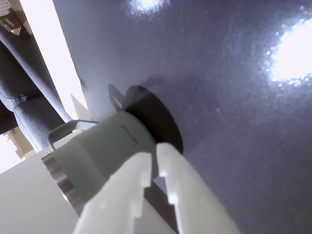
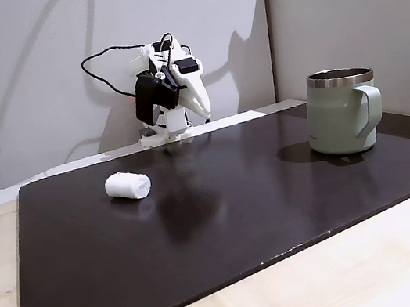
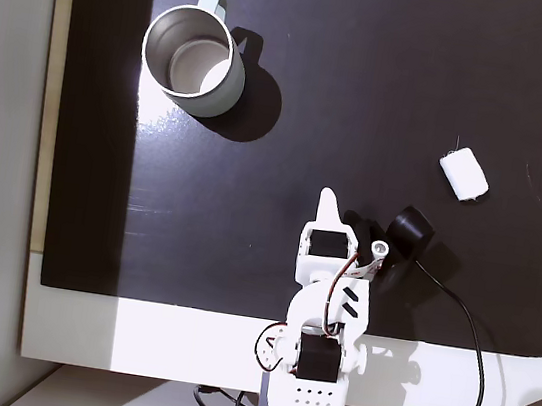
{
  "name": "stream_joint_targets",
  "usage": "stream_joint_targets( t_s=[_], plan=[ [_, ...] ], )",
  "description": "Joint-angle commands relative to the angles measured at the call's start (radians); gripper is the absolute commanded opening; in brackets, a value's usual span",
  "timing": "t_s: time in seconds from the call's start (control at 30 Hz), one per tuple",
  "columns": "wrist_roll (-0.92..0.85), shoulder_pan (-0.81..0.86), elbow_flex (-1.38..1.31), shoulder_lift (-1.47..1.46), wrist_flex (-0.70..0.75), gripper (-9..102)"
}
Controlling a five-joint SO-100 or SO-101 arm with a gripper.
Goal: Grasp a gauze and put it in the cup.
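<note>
Gauze (image 2: 127,185) not yet grasped; approach step pending.
Gauze is seen at left on the dark mat (image 2: 202,225) in a fixed view, gripper (image 2: 201,110) folded far behind with jaws nearly closed on nothing, cup (image 2: 342,121) at right. A reach toward the gauze with jaws opened is judged next.

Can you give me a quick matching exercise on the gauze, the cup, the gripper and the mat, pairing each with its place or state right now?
Things:
1. gauze
2. cup
3. gripper
4. mat

Descriptions:
A. upright, handle on the right in the side fixed view
B. dark sheet under everything
C. lying on its side on the mat, nothing touching it
D. folded back near the arm's base, fingers together, holding nothing

Pairs: 1-C, 2-A, 3-D, 4-B
</note>
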Motion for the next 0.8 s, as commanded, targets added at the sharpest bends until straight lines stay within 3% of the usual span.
stream_joint_targets(
  t_s=[0.0, 0.53, 0.77],
  plan=[
    [-0.017, -0.012, -0.006, 0.009, -0.029, 0],
    [0.002, -0.002, -0.006, 0.009, -0.031, 0],
    [0.112, 0.13, -0.124, 0.009, 0.058, 0]
  ],
)
